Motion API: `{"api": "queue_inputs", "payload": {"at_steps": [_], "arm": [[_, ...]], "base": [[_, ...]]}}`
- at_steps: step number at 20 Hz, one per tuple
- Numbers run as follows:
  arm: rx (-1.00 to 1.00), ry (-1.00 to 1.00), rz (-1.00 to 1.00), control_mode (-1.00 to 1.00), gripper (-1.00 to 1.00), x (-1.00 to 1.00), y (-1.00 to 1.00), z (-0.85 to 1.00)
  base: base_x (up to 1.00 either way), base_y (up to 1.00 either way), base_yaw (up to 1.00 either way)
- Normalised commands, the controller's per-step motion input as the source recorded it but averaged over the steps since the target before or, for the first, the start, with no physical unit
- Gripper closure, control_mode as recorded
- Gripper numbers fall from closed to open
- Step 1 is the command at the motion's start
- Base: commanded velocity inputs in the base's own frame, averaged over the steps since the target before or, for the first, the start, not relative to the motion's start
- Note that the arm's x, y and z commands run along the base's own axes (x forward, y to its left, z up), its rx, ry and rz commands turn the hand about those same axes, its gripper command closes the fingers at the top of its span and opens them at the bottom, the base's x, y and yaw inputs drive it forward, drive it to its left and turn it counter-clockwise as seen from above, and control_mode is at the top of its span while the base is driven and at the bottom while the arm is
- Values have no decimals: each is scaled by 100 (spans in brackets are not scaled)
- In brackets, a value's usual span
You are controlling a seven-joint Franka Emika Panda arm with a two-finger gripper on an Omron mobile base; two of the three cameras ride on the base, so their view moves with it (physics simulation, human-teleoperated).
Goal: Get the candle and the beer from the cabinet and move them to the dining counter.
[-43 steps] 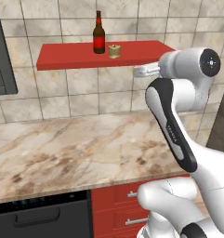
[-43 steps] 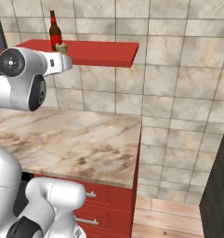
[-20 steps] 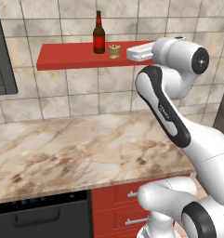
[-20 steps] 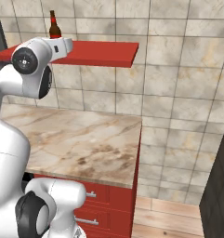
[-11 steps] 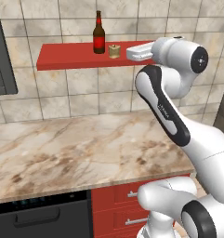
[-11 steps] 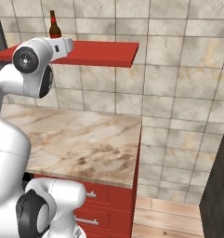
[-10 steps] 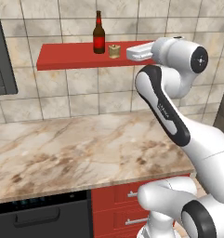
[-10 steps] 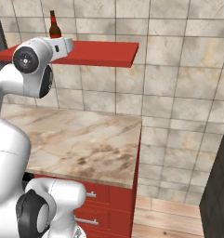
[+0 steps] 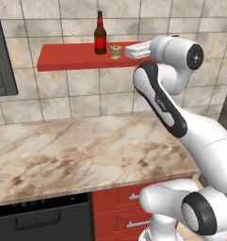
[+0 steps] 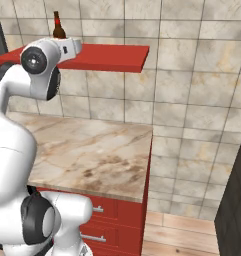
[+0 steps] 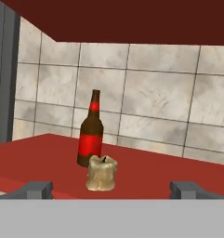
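Claw (image 11: pixel 111 189) spread wide, grasping nothing; candle (image 11: pixel 102 173) before beer (image 11: pixel 90 135) on cabinet (image 11: pixel 146 169).

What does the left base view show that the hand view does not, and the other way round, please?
Left base view alone: the marbled counter below, the black dishwasher and the robot's arm. Hand view alone: the open gripper, its fingertips wide either side of the candle, seen close and level. Both share the beer and the candle standing side by side on the red cabinet shelf, against the tiled wall.
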Motion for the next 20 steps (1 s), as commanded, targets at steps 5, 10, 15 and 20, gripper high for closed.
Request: {"api": "queue_inputs", "payload": {"at_steps": [5,10,15,20], "arm": [[0,2,0,-100,-100,40,13,-10],[0,7,0,-100,-100,37,23,-17],[0,7,0,-100,-100,32,8,-6],[0,5,0,-100,-100,16,0,0]], "base": [[0,0,0],[0,0,0],[0,0,0],[0,0,0]]}}
